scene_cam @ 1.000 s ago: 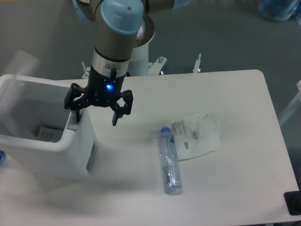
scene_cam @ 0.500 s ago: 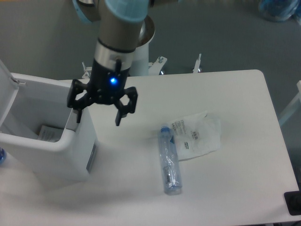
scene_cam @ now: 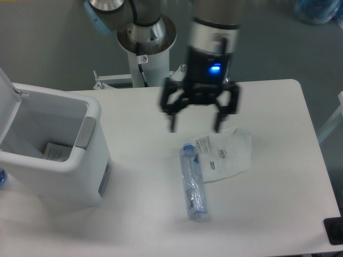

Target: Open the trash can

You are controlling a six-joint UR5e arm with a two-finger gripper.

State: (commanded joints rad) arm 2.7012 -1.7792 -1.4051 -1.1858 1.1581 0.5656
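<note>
The trash can [scene_cam: 88, 176] is a large white boxy bin at the table's left. Its lid [scene_cam: 6, 91] stands swung up at the far left edge, so the inside shows, with a piece of paper [scene_cam: 54, 151] at the bottom. The grey push tab [scene_cam: 86, 133] sits on the right rim. My gripper [scene_cam: 195, 127] is open and empty, blurred by motion, well to the right of the bin. It hangs above the table just behind a plastic bottle and a bag.
A clear plastic bottle [scene_cam: 193, 182] with a blue cap lies on the table's middle. A crumpled clear plastic bag [scene_cam: 228, 155] lies beside it on the right. The robot base [scene_cam: 146, 43] stands behind the table. A dark object [scene_cam: 334, 231] sits at the front right corner.
The gripper has moved from the bin's right rim far to the right, over the bottle and bag. The lid has swung fully up at the left.
</note>
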